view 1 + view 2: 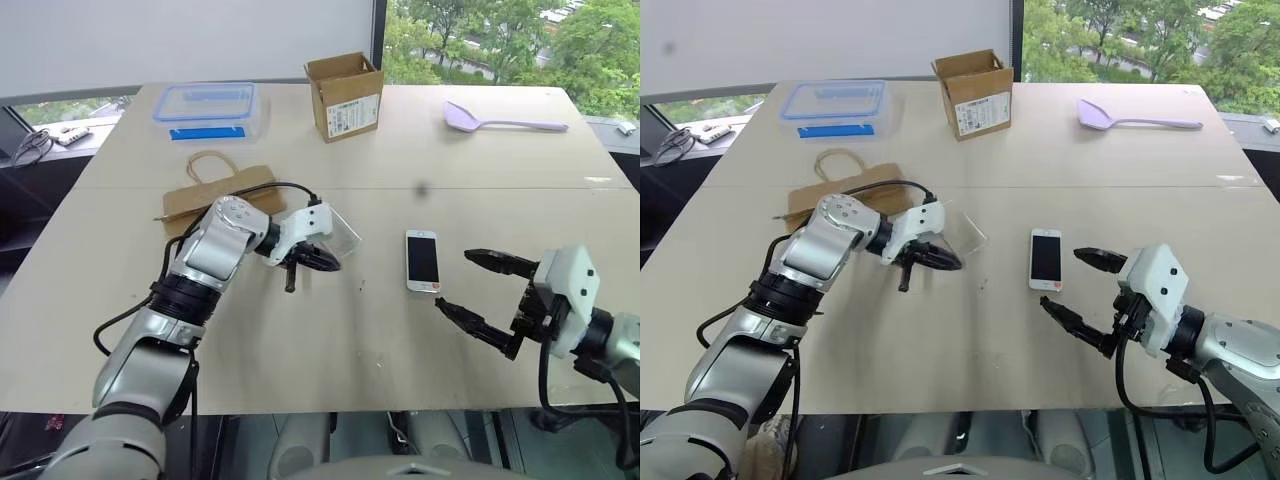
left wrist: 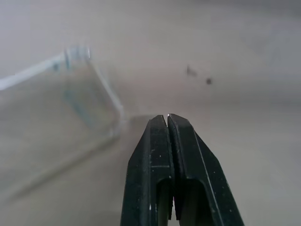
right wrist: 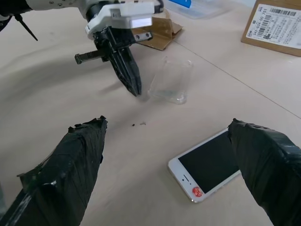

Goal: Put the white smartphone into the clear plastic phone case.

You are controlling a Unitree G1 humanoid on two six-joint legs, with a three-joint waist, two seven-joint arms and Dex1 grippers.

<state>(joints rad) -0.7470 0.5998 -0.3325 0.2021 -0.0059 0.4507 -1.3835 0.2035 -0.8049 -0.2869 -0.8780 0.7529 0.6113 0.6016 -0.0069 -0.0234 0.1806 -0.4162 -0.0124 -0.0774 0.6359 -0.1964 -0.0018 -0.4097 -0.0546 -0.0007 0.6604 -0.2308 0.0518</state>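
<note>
Lying flat on the table, the small white smartphone with a black screen point(image 1: 422, 260) is not in the thin see-through plastic phone case point(image 1: 338, 233) yet, so the real job is not started. The right gripper point(image 1: 472, 286) is spread wide, with the phone just beside its fingertips. The left gripper point(image 1: 322, 262) is pressed together, holding nothing, with the case right beside it.

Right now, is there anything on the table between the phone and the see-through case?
No. Between the white smartphone and the clear plastic phone case is bare table with a few dark specks, seen in the right wrist view.
</note>
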